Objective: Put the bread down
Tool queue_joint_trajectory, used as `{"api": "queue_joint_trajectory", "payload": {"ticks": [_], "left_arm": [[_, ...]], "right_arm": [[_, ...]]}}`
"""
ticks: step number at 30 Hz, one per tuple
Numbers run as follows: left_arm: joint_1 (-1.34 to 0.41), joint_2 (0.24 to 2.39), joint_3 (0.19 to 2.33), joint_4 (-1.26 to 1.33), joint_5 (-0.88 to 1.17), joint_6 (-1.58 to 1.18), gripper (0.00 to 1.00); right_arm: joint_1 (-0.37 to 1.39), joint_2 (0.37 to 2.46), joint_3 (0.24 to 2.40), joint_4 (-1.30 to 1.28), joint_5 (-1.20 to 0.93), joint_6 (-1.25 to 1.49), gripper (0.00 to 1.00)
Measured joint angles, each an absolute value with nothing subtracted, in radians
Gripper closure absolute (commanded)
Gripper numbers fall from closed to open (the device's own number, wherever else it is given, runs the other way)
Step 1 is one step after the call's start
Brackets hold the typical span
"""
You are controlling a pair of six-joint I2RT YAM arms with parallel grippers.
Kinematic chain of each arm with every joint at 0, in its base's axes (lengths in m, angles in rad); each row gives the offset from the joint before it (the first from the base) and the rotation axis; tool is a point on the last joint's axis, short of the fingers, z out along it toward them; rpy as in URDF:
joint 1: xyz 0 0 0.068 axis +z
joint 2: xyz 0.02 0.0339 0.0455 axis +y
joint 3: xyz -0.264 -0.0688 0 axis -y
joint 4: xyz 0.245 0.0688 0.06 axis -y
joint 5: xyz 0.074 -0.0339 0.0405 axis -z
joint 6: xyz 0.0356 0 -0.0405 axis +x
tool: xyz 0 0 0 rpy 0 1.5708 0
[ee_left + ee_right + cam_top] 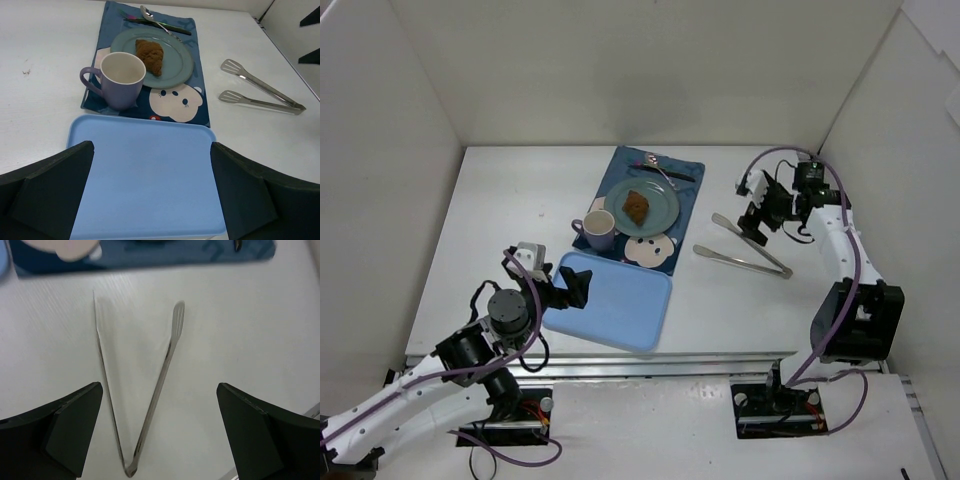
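Top external: bread [636, 207] sits on plate [662, 200], tongs [740, 261] lie free; your right claw [757, 222] spread, empty; placing looks still to come.

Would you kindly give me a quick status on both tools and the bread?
Left tool open, empty, over the blue tray. Right tool open, empty, above the tongs. Bread on the teal plate, untouched. Mug close beside plate.
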State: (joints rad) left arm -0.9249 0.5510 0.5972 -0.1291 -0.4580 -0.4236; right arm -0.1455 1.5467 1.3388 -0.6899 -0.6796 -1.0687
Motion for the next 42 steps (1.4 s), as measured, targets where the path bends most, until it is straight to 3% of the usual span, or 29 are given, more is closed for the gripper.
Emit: {"api": "queue_joint_trajectory", "payload": {"ticks": [6, 13, 19, 32, 42], "left_arm": [[-0.925, 0.583, 0.597, -0.127, -0.500, -0.423, 0.02], [-0.925, 0.570, 0.601, -0.138, -0.534, -0.424, 0.01], [-0.925, 0.546, 0.634, -0.177, -0.617, -0.426, 0.01], [-0.925, 0.550, 0.706, -0.215, -0.654, -0.431, 0.01], [-0.925, 0.566, 0.711, -0.222, -0.656, -0.431, 0.01]], "right_arm": [[0.074, 1.431, 1.404, -0.536, -0.767, -0.728, 0.02], [0.374, 1.398, 1.456, -0.418, -0.363, -0.126, 0.02], [0.522, 1.247, 1.274, -0.324, -0.060, 0.204, 0.02], [0.777, 1.046, 1.119, -0.285, 0.123, 0.353, 0.02], [0.818, 1.040, 1.056, -0.282, 0.184, 0.346, 0.02]]}}
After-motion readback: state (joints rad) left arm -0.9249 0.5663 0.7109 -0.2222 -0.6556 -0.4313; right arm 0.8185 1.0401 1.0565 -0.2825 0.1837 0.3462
